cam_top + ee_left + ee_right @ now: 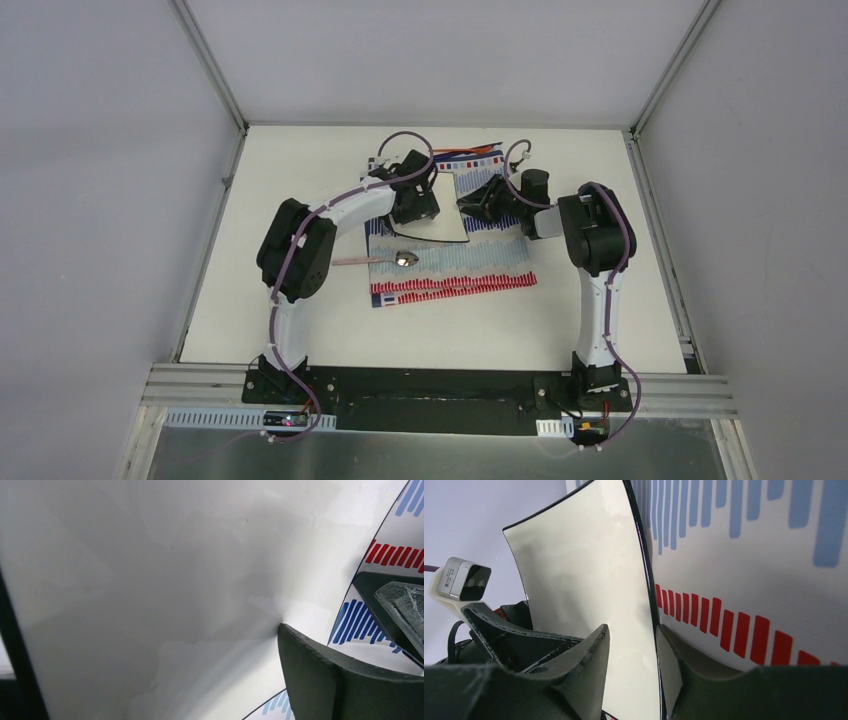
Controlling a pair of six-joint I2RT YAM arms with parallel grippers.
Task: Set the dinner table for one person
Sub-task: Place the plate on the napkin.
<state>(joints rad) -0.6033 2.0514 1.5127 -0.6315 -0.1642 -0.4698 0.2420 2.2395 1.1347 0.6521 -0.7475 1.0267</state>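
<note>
Plate (pixel 584 580), glossy white square, black-rimmed, edge straddled by right gripper (pixel 631 630); left gripper (pixel 417 210) gapes.

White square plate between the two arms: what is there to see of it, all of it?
The plate is square, glossy white, thin, with a fine dark rim and nothing on it. It sits on the striped cloth, toward its far side. The right gripper straddles its right edge, a finger on each face; whether it pinches is unclear. The open left gripper hangs close over its left part.
</note>
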